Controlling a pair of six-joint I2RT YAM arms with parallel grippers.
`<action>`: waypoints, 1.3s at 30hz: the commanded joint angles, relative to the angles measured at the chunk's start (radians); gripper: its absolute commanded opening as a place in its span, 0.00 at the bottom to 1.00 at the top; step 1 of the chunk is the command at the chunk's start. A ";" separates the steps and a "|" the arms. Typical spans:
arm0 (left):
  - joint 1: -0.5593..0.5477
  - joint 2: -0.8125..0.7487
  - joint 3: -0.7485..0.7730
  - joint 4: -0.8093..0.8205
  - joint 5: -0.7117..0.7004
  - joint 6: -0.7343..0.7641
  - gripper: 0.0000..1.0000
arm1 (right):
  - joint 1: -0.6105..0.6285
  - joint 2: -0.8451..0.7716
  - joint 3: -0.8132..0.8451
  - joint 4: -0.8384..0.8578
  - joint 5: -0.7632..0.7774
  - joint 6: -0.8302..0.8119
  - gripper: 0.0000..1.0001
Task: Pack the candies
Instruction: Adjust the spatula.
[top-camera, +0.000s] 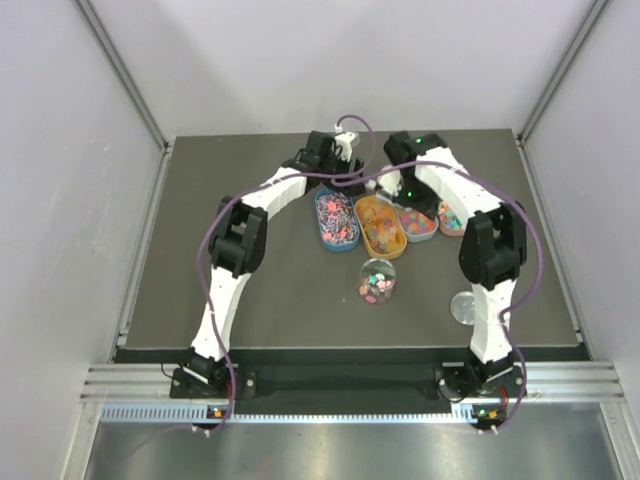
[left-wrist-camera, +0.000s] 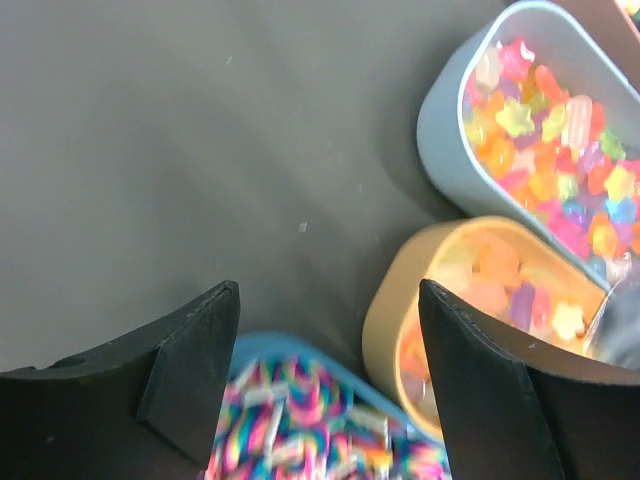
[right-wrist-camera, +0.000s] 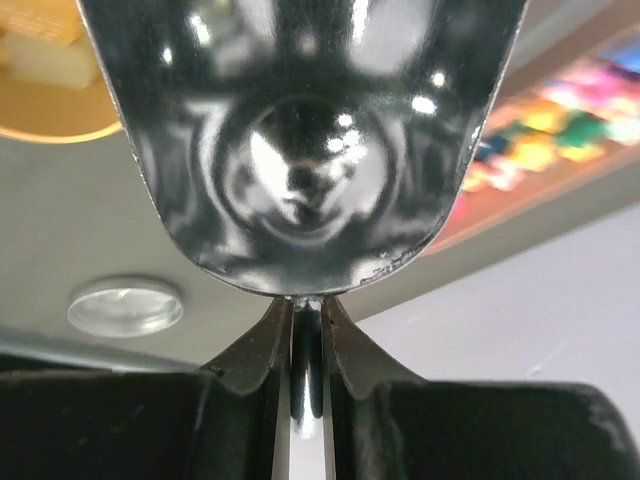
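The candies (top-camera: 337, 218) are tiny and light. A claw cannot easily pinch one, and I think they would roll and slip away. Some look soft and gummy, so they may stick together. The best way to lift them is to push a scoop under the heap.

Most of the candies lie in long trays side by side in the middle of the desk (top-camera: 200, 260). Stripy ones fill the blue tray (left-wrist-camera: 290, 345). Star shapes fill the orange tray (left-wrist-camera: 385, 310) and the grey tray (left-wrist-camera: 440, 130). A few candies sit in the clear jar (top-camera: 377, 281), just in front of the trays. Its lid (top-camera: 463, 307) lies apart, to the right.

The candies point every which way. The stripy ones are short sticks, all jumbled. Each tray's long side runs from near to far.

The left claw (left-wrist-camera: 330, 385) is released and empty, hanging over the blue tray. The right claw (right-wrist-camera: 307, 330) is clenched on the thin handle of a shiny scoop (right-wrist-camera: 300, 130). The scoop's bowl is empty.
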 joint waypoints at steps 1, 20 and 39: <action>0.014 -0.206 -0.057 0.084 -0.028 0.062 0.77 | -0.019 -0.042 0.146 -0.132 -0.030 0.089 0.00; 0.037 -0.487 -0.272 0.021 0.248 -0.106 0.73 | 0.030 -0.174 0.137 -0.132 -0.225 0.168 0.00; -0.036 -0.395 -0.267 0.012 0.179 -0.045 0.72 | 0.096 -0.339 0.157 -0.129 -0.276 0.162 0.00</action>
